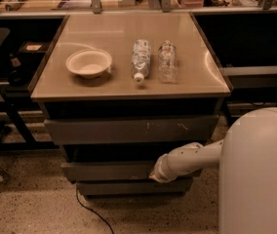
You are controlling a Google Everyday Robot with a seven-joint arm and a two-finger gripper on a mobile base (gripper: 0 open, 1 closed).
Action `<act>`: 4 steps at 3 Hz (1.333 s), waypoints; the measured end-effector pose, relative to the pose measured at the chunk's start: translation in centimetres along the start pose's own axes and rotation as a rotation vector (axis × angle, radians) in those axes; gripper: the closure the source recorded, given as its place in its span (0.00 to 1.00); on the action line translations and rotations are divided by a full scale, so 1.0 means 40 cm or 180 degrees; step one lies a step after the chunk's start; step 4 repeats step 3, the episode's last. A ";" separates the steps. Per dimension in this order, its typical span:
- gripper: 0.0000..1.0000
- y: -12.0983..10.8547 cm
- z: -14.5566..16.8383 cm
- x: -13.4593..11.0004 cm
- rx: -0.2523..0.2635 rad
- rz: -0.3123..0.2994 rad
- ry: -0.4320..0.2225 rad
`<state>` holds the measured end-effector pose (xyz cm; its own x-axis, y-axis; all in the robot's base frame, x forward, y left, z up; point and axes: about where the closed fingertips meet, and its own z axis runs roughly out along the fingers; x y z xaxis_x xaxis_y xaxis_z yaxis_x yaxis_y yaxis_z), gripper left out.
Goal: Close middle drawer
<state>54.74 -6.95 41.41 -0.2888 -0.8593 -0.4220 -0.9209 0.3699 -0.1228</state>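
Beige cabinet top (104,33) carries a white paper bowl (89,63) and two clear plastic bottles (140,60) lying side by side; a black cable (87,212) trails on the floor. The middle drawer (107,170), wide with a plain grey front, sits under the white-scuffed grey front (128,129). My gripper (154,175) is at its right part, whether wide or narrow I cannot tell.

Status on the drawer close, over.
Claw at the front of the middle drawer, right side. Drawer looks partly out, not flush yet. Nothing visible blocking it.
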 end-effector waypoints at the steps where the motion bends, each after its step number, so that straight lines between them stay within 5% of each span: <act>1: 0.12 0.000 0.000 0.000 0.0000 0.0000 0.0000; 2: 0.00 0.000 0.000 0.000 0.0000 0.0000 0.0000; 4: 0.00 0.000 0.000 0.000 0.0000 0.0000 0.0000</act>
